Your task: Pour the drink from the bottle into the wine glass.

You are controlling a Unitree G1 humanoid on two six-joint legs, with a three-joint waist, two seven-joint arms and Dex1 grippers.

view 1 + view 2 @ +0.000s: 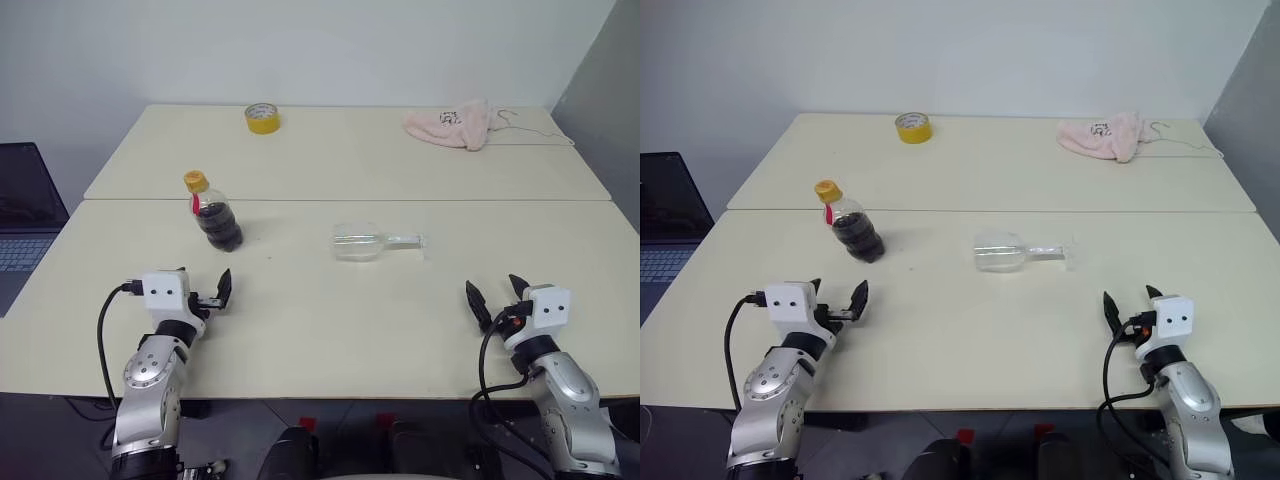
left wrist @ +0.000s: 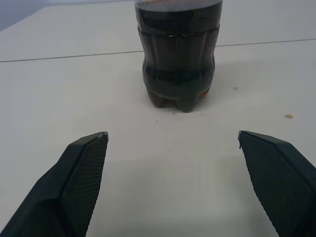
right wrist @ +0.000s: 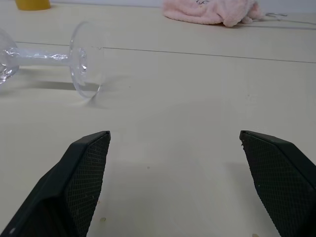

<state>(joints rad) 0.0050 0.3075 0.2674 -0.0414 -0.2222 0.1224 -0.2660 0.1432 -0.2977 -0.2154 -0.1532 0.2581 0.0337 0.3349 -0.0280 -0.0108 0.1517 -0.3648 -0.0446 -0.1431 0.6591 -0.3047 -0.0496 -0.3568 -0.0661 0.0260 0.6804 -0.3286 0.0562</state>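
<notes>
Two grippers hang over the near edge of the table (image 1: pixel 300 340), both with jaws spread wide and holding nothing. The left gripper (image 1: pixel 205 293) points at the bottle (image 1: pixel 212 212), which stands upright just ahead of it with its yellow cap on and the drink (image 2: pixel 178 74) filling the round body — a lineup that looks meant for a straight reach. The right gripper (image 1: pixel 497 298) faces the wine glass (image 1: pixel 372 241), which lies on its side near the middle of the table, foot toward the robot's right and bowl toward the bottle; it will likely need standing up before any pouring. At the far side sit a yellow tape roll (image 1: pixel 262 118) and a pink cloth (image 1: pixel 452 124) with dark marks too small to read. The bottle's red label shows no legible writing.
</notes>
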